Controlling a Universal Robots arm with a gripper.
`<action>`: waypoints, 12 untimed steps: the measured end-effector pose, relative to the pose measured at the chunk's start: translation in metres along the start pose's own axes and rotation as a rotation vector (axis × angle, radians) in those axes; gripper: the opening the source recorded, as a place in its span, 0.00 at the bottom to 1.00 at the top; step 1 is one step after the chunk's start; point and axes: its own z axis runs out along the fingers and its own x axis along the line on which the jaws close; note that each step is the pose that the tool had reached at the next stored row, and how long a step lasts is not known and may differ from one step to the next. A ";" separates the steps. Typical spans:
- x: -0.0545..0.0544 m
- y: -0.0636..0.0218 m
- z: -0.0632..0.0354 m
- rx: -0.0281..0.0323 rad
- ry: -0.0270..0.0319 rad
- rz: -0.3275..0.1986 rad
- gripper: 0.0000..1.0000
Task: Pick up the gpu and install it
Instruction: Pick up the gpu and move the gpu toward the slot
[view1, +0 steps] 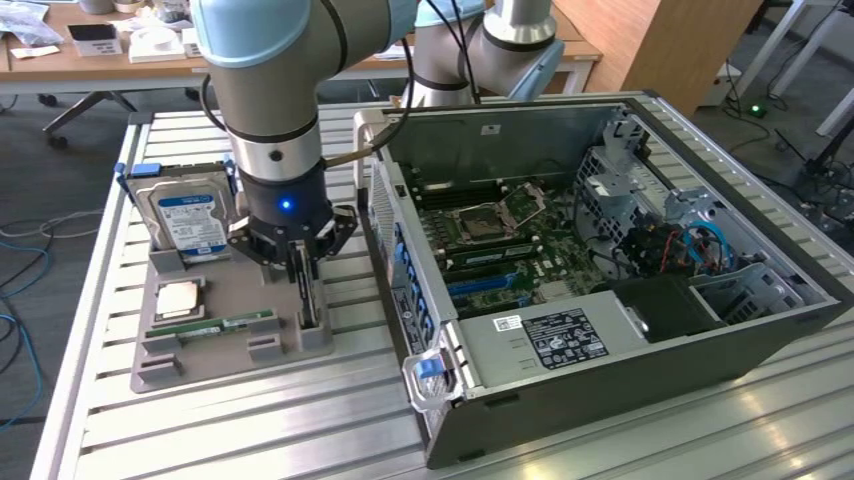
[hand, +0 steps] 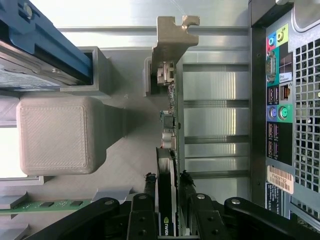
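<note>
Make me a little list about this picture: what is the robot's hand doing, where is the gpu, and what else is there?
gripper: down over the grey tray, at the gpu
jaws: open, one on each side of the gpu
gpu: standing on edge in its slot, not lifted
also on the grey tray: hard drive, memory stick
computer case: open, beside the grey tray, on the exterior view's right

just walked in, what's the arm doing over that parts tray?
The UR arm's gripper is down over the gpu. The card stands on edge in its slot in the grey parts tray, next to the open PC case. It hasn't been lifted out yet, so nothing is installed. The hard drive and memory stick sit in the same tray.
</note>
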 end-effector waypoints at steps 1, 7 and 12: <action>0.000 0.0001 0.0000 -0.0001 0.0000 0.000 0.33; 0.000 0.0001 0.0000 0.0000 0.0000 0.000 0.33; 0.000 0.0001 0.0000 0.0000 -0.0001 0.000 0.33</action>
